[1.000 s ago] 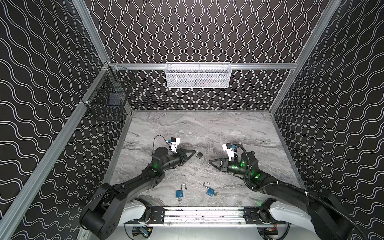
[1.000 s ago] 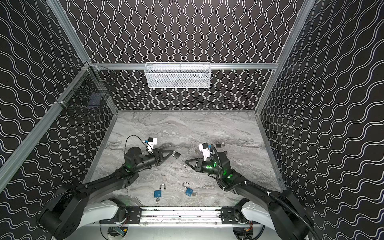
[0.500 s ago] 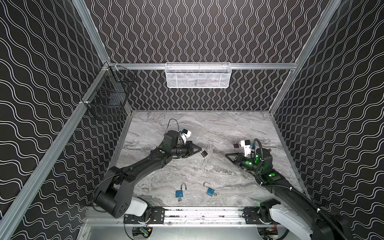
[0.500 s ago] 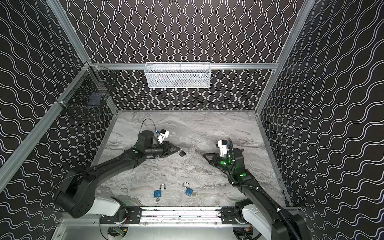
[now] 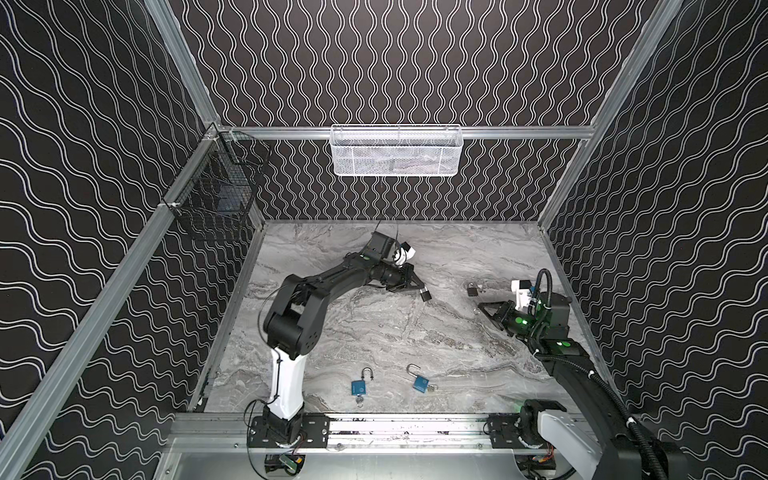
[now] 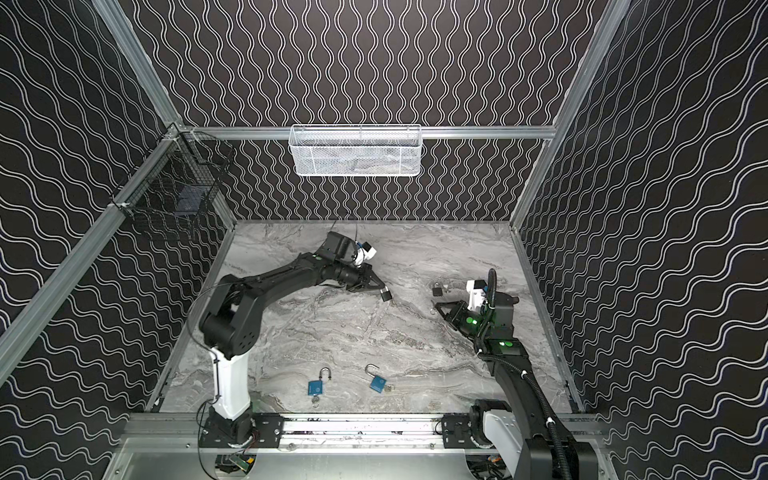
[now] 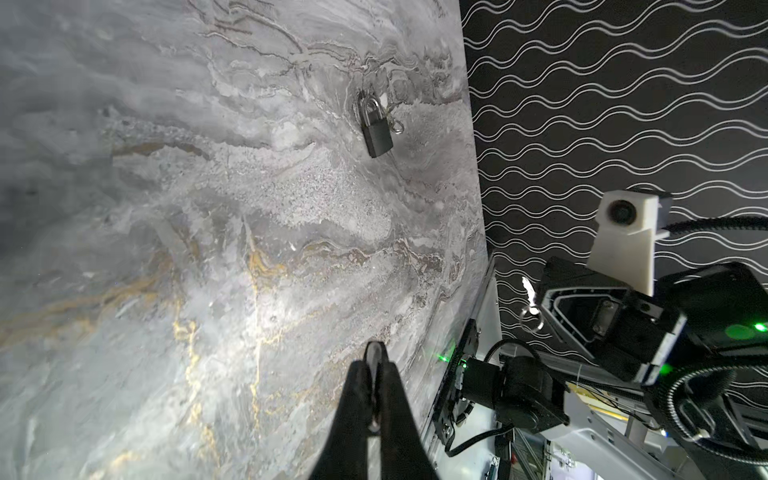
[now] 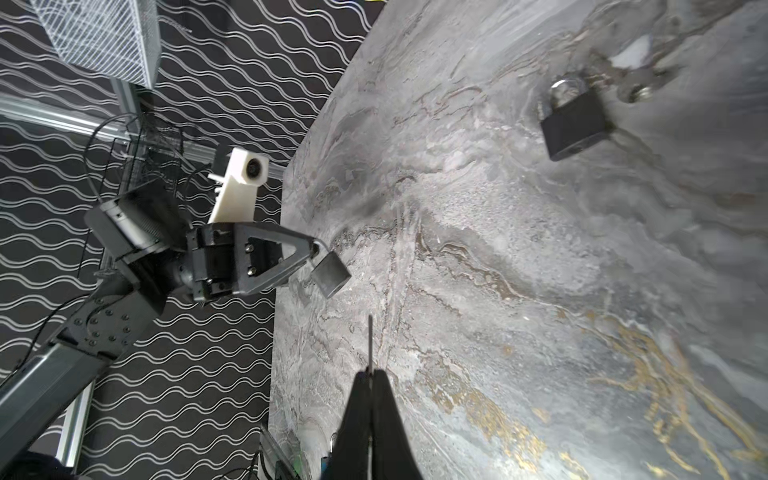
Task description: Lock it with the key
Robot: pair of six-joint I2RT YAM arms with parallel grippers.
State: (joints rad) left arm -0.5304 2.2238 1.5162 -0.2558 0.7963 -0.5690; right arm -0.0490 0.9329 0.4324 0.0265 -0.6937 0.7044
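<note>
Two claws, both clamped. Left claw (image 8: 315, 249) pinches a black padlock (image 8: 330, 275) by the shackle, so the body dangles just below its tips, low over the table (image 5: 374, 332); whether it touches, I can't tell. Right claw (image 8: 369, 372) is shut on a thin metal blade, the key (image 8: 369, 340) by the look of it, poking straight out ahead of the tips, with a ring (image 7: 530, 318) hanging beside them. The claws face each other, well apart, with the padlock out in front of the key's point. A spare padlock (image 5: 471, 290) lies flat near the right claw, off to one side of the key's line. Two blue padlocks (image 5: 358, 387) sit well to the near side of both claws, shackles open.

Handling, I reckon: that padlock is small, rigid, dense and smooth, and free to swing on its shackle, so a hold on the flat body faces would steady the keyhole better. The key is stiff but thin. Grip the bow, keep it square, or it twists between the pads.
</note>
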